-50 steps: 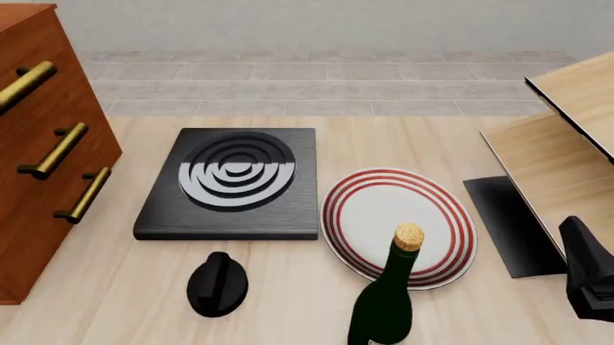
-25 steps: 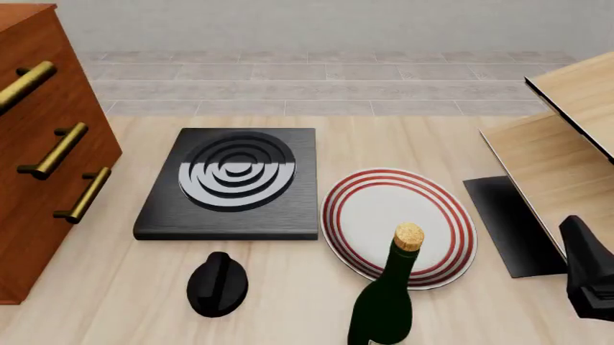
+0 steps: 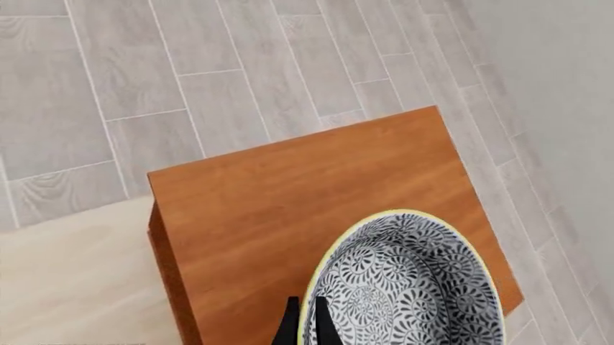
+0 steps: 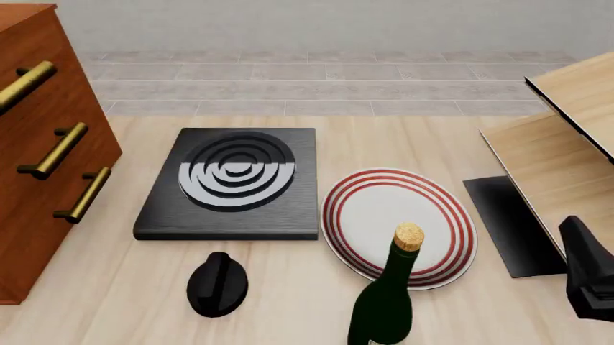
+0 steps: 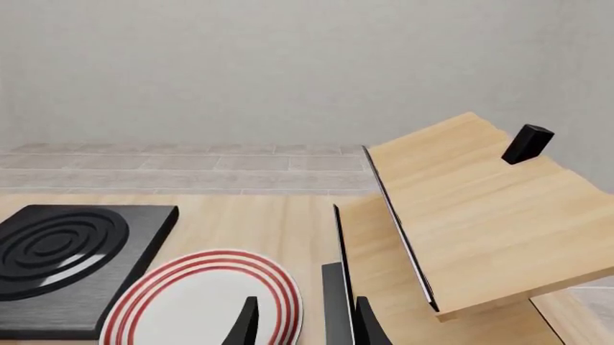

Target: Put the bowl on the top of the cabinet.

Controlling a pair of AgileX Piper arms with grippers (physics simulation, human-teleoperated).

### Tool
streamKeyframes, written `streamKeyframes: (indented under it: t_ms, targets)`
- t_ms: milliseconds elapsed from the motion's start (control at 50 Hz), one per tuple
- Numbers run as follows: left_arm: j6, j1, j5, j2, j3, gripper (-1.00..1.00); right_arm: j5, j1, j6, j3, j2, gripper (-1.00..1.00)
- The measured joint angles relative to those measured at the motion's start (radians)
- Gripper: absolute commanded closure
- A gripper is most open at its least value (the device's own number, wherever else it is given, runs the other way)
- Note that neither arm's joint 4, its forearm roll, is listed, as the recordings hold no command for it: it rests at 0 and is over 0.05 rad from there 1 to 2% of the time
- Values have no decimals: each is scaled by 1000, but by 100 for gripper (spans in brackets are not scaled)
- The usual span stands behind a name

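Note:
In the left wrist view the bowl (image 3: 413,287), with its black-and-white floral pattern and pale rim, is over the top of the reddish-brown cabinet (image 3: 287,194). My left gripper (image 3: 306,305) is shut on the bowl's rim, one finger inside and one outside. I cannot tell whether the bowl rests on the cabinet top or hangs just above it. The front view shows the cabinet's drawer front with brass handles (image 4: 48,165) at the left, but neither the bowl nor the left gripper. My right gripper (image 5: 305,327) is open and empty, low at the table's right.
A black hob plate (image 4: 230,183) lies mid-table, with a white red-ringed plate (image 4: 398,223) to its right. A corked green bottle (image 4: 389,302) and a black knob-like object (image 4: 217,284) stand near the front. Pale wood boards (image 4: 566,144) rise at the right.

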Motion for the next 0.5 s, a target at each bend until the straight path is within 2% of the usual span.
streamKeyframes:
  t_ms: [500]
  targets:
    - [-3, 5, -48, -18, 43, 100, -3, 2, -5, 2, 3, -100]
